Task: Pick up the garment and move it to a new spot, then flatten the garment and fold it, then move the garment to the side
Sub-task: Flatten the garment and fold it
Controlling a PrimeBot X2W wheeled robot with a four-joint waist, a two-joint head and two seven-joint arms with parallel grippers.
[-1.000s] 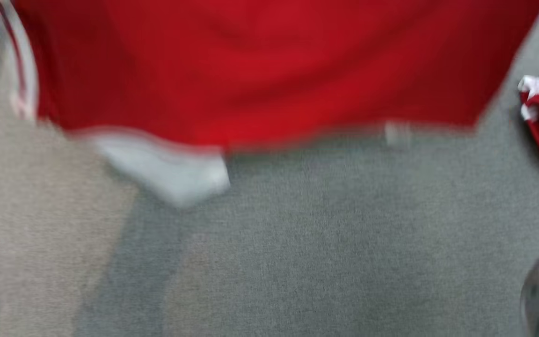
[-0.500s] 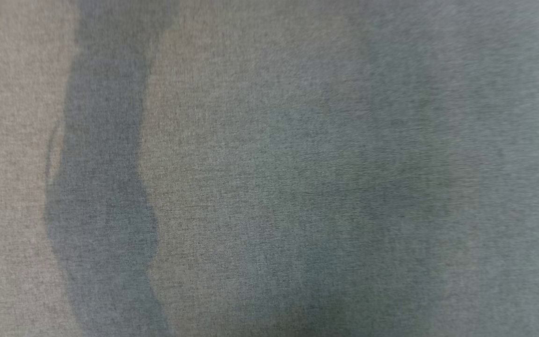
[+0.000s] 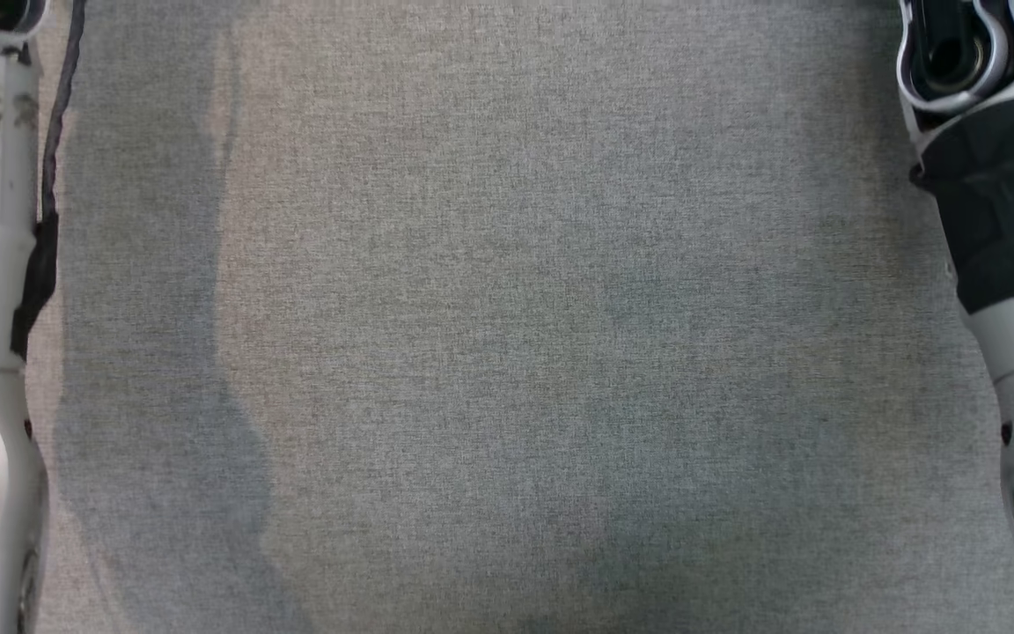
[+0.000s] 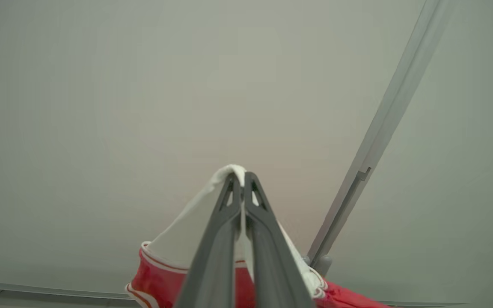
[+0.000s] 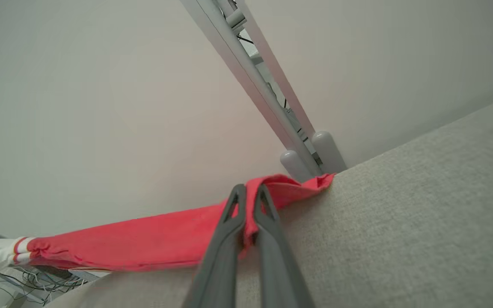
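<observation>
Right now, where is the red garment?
Wrist views show the garment stretched between arms: white part in the left gripper, red edge in the right gripper, beside the grey surface.

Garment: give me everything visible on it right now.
The garment is thin red cloth with white parts and red-and-white striped trim. Both tools hold it: the left tool is shut on a white part, the right tool on a bunched red edge. In the right wrist view it stretches as a band along the grey surface edge.

The garment [image 5: 144, 239] stretches between the left tool [image 4: 239, 175] and right tool [image 5: 248, 188], along the table [image 5: 400, 222] edge.
</observation>
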